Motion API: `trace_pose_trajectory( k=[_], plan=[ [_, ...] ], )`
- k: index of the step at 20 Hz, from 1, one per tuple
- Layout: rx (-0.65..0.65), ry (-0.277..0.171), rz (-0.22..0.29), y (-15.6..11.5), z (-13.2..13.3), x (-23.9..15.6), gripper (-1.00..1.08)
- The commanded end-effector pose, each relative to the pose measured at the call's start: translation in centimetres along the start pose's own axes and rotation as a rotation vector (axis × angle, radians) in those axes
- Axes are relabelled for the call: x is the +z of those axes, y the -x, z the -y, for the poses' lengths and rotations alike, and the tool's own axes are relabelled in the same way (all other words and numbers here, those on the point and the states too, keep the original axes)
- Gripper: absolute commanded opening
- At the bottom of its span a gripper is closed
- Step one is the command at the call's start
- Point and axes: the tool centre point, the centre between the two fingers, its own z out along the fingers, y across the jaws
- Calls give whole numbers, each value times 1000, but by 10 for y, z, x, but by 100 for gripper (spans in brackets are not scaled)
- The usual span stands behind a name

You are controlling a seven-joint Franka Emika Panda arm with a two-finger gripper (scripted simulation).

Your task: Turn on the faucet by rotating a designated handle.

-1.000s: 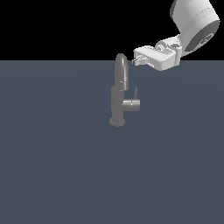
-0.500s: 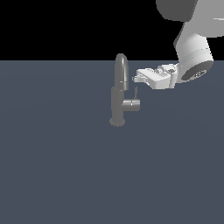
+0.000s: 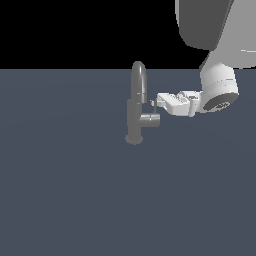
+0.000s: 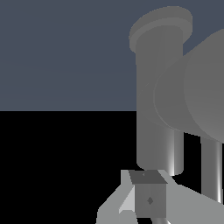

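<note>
The faucet (image 3: 135, 117) stands upright; its handle (image 3: 155, 106) sticks up beside the gripper (image 3: 156, 103), whose finger spacing I cannot tell.

Tool (image 3: 155, 103) horizontal, fingers barely apart

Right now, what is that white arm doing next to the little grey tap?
A single robot arm has brought its tool up beside the faucet from the exterior view's right. The tool's tip sits level with the thin handle, just above the faucet's short side stub. Whether it is touching or gripping the handle cannot be told from these views. No water shows.
</note>
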Motion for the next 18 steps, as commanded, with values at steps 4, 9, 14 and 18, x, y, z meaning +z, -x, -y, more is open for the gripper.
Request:
trace_pose_trajectory(
  k=[4, 9, 14, 18],
  plan=[
    [-1, -2, 2, 0, 0, 1, -100],
    [-1, -2, 2, 1, -2, 1, -100],
    [-1, -2, 2, 2, -10, 1, -100],
    [-1, -2, 2, 4, -16, 1, -100]
  ],
)
